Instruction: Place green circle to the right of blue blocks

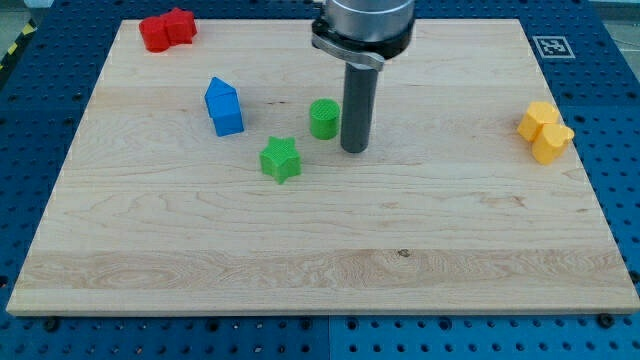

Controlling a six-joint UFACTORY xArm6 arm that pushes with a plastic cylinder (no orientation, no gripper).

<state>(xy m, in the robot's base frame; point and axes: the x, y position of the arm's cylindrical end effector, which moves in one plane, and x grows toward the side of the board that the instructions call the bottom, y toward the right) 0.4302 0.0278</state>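
Note:
The green circle (pixel 323 118) stands on the wooden board (pixel 320 240), a little above the board's middle. The two blue blocks (pixel 223 106), a triangle and a cube, lie together to the view's left of it, with a gap between them and it. My tip (pixel 353 149) rests on the board just to the view's right of the green circle, close beside it; I cannot tell if they touch. The dark rod rises from there to the arm's grey head at the view's top.
A green star (pixel 281 159) lies below and left of the green circle. Two red blocks (pixel 166 29) sit together at the top left corner. Two yellow blocks (pixel 545 131) sit together at the right edge. A marker tag (pixel 551 46) is at the top right.

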